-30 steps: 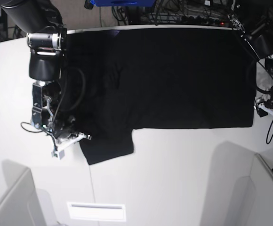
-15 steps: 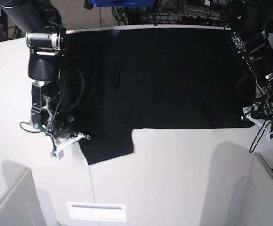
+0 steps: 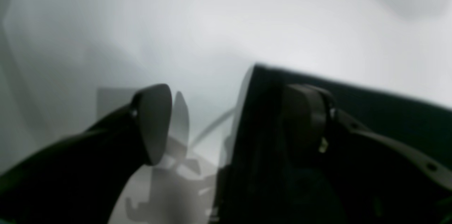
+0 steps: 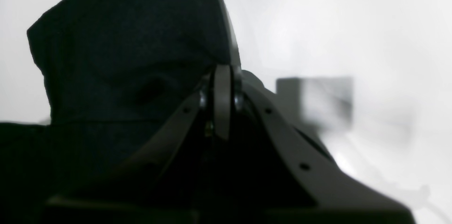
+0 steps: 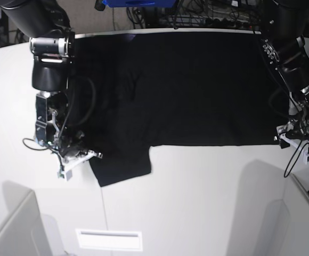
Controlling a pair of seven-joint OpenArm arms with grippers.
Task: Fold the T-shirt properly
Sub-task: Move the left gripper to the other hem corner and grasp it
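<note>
Since a second earlier, the left claw (image 5: 292, 140) had descended, open, astride the hem corner of the T-shirt (image 5: 197, 90) spread on the counter (image 5: 197, 202); the right claw (image 4: 222, 93) pinched a sleeve. Uneven lifting risked skewing the fold.

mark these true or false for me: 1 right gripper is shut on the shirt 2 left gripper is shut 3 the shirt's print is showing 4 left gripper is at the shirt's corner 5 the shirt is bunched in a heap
1. The right gripper is shut on the shirt. True: its jaws are pressed together on the sleeve edge.
2. The left gripper is shut. False: its jaws stand apart, one finger over the table, one over the cloth.
3. The print is showing. False: only plain black cloth is visible.
4. The left gripper is at the shirt's corner. True.
5. The shirt is bunched in a heap. False: it lies spread flat on the table.
</note>
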